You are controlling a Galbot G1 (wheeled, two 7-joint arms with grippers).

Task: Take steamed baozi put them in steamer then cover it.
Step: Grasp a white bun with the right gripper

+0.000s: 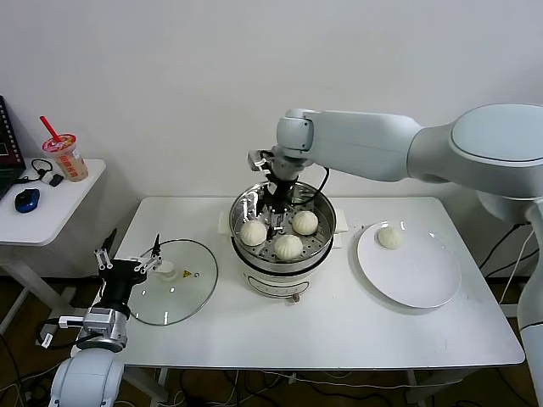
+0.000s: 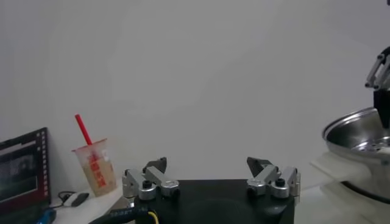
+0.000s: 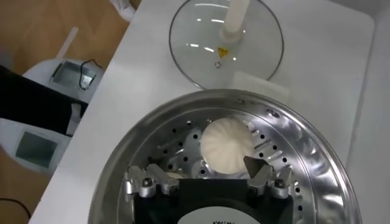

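Note:
The steamer [image 1: 285, 254], a shiny steel pot on a white base, stands mid-table with three off-white baozi on its perforated tray: [image 1: 253, 231], [image 1: 288, 247], [image 1: 305, 222]. A further baozi [image 1: 390, 237] lies on the white plate [image 1: 416, 275] to the right. My right gripper [image 1: 277, 216] hangs inside the pot's mouth, open and holding nothing. In the right wrist view its fingers [image 3: 204, 167] stand apart just above one baozi [image 3: 225, 144] resting on the tray. The glass lid [image 1: 174, 292] lies flat to the left. My left gripper [image 1: 130, 254] waits open at the table's left edge.
A side table on the left carries a drink cup with a red straw [image 1: 68, 157], a blue mouse [image 1: 27, 200] and a laptop edge. The left wrist view shows the steamer's rim [image 2: 359, 137] off to one side and the cup [image 2: 94, 165].

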